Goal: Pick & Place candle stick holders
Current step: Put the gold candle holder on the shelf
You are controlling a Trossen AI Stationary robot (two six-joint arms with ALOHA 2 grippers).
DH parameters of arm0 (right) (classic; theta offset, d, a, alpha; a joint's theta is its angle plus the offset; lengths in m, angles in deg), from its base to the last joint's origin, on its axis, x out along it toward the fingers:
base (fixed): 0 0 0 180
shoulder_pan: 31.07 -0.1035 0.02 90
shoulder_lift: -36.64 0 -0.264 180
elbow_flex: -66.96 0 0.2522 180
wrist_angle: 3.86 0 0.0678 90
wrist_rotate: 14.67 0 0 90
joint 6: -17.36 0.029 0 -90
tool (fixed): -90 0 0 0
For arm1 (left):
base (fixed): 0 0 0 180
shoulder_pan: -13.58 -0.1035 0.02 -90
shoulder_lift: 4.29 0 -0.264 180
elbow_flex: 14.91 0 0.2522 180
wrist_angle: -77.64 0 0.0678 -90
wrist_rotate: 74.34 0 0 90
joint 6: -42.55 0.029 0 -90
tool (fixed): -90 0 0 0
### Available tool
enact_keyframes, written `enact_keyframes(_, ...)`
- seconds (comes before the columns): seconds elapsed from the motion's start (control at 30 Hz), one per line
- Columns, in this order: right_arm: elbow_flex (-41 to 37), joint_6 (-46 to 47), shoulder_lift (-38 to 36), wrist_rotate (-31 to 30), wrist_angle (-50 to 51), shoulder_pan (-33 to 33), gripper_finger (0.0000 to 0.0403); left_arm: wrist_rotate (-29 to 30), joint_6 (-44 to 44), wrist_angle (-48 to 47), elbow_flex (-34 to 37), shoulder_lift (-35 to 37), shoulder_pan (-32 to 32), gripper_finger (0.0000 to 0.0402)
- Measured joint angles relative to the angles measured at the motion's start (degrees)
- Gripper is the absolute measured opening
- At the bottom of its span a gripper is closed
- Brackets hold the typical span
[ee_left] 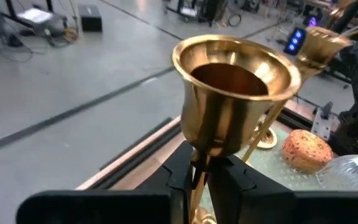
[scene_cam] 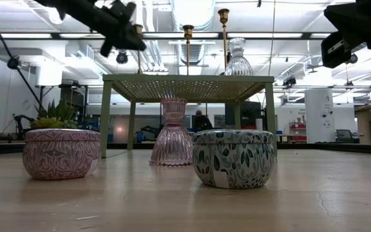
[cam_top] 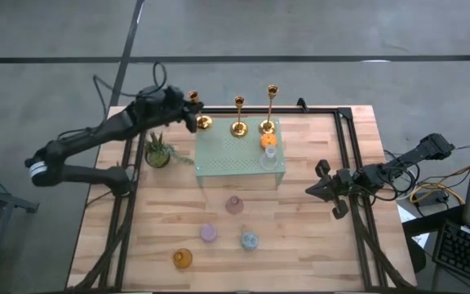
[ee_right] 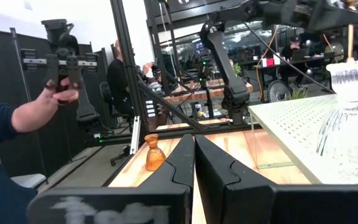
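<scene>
Three gold candle stick holders stand in a row at the far edge of the raised pale green mat point(cam_top: 239, 159): a short one point(cam_top: 197, 110), a middle one point(cam_top: 238, 116) and a tall one point(cam_top: 270, 106). My left gripper point(cam_top: 188, 110) is shut on the short one, just under its cup point(ee_left: 238, 81). An orange holder point(cam_top: 268, 140) and a clear glass one point(cam_top: 271, 153) sit on the mat's right part. Pink point(cam_top: 234, 204), purple point(cam_top: 208, 233), blue point(cam_top: 250, 240) and amber point(cam_top: 183, 259) holders rest on the wooden table nearer the front. My right gripper point(cam_top: 321, 192) waits shut at the right. My left gripper pinches the short candlestick's thin stem point(ee_left: 197, 177) between its two fingers point(ee_left: 235, 180), right below the cup. The fingers come nearly level from the table's left side and lie across the stem. The candlestick stays upright; its round base point(cam_top: 204, 122) is at the mat's far left corner, standing or just above it, I cannot tell.
A small green potted plant point(cam_top: 158, 151) stands left of the mat, under my left arm. Black frame rails point(cam_top: 351, 155) run along the table's right and far sides. In the right wrist view a person's hand point(ee_right: 55, 99) holds a control device beyond the table.
</scene>
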Motion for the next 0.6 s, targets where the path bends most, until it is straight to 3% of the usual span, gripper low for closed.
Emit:
enact_keyframes(0.3,0.0,0.0,0.0,0.0,0.0,0.0,0.0008,-2.2,3.2,0.1,-3.9,-8.1,-0.3,0.0021)
enact_keyframes(0.6,0.0,0.1,0.0,0.0,0.0,0.0,0.0008,-2.5,3.7,0.7,-3.4,-10.6,0.7,0.0038)
